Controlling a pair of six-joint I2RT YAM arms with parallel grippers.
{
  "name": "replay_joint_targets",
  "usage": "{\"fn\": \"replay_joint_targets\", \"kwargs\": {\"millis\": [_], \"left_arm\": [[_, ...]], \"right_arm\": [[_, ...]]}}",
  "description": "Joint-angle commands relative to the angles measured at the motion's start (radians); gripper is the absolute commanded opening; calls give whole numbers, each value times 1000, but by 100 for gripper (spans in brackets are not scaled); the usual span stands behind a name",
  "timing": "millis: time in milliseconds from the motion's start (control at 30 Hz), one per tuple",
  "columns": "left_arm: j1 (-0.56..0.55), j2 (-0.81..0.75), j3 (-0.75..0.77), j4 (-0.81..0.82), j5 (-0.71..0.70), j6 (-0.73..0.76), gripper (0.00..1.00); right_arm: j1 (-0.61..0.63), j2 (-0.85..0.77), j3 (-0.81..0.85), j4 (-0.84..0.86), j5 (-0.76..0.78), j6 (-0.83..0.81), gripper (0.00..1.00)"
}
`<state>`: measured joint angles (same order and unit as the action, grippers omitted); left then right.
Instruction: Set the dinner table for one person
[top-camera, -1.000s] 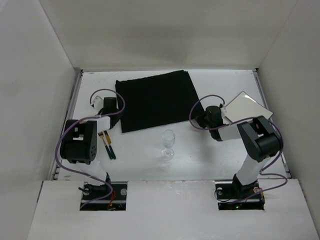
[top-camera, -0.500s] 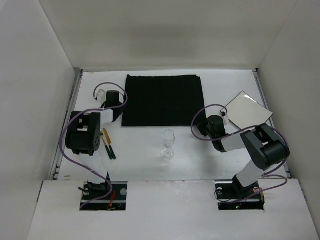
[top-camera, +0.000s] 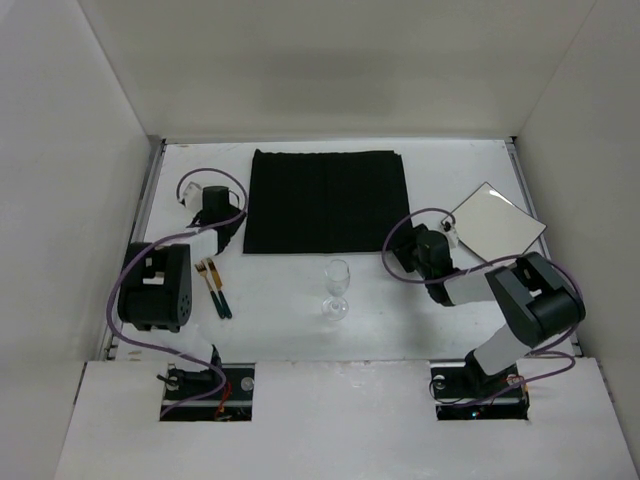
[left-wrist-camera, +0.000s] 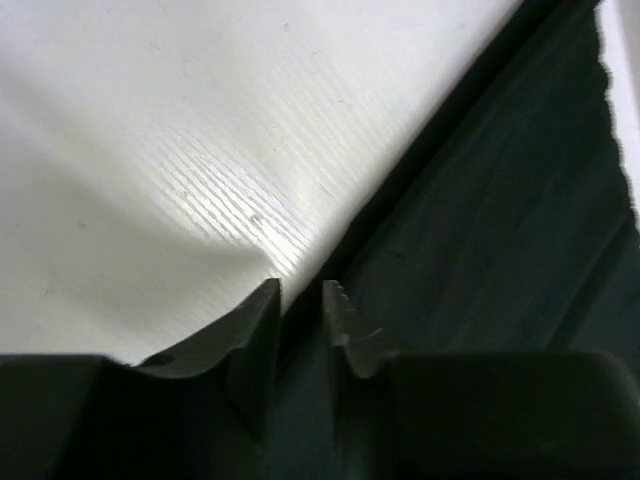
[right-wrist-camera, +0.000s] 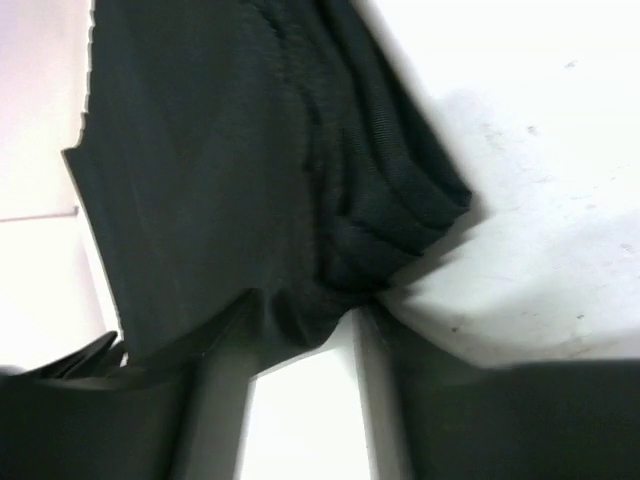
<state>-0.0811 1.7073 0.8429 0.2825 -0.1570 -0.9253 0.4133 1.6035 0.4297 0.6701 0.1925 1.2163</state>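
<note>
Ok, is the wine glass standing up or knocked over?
Upright. Seen from above, the wine glass stands on its foot on the white table, bowl above the stem, just in front of the black placemat.

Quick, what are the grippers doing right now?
Left gripper: nearly closed at the mat edge; grip cannot be told.
Right gripper: open, by the mat corner.

Dinner table (top-camera: 280, 300) — wide flat matte white top, thin rails along both sides, seemingly metal
</note>
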Motion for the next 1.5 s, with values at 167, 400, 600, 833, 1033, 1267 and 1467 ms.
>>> {"fn": "replay_joint_targets", "kwargs": {"millis": [167, 400, 600, 833, 1033, 1267, 1467], "left_arm": [[-7, -380, -82, 29, -26, 29, 46], [-160, -894, -244, -55, -33, 89, 57], [-275, -1198, -421, -215, -26, 74, 53], [-387, -1333, -554, -258, -15, 114, 52], [-426, -1281, -611, -131, 16, 174, 53], [-438, -1241, -643, -13, 48, 207, 53], [-427, -1239, -666, 4, 70, 204, 54]], "right_arm": [[-1, -196, -34, -32, -1, -37, 81], [-11, -583, -58, -343, 70, -106, 90], [-86, -1060, -135, -737, 275, -84, 49], [-441, -1393, -227, -1073, 254, -46, 28], [-811, -1185, -258, -890, 0, -210, 61], [-916, -894, -166, -710, -107, -307, 73], [-913, -645, -152, -540, -157, -275, 72]]}}
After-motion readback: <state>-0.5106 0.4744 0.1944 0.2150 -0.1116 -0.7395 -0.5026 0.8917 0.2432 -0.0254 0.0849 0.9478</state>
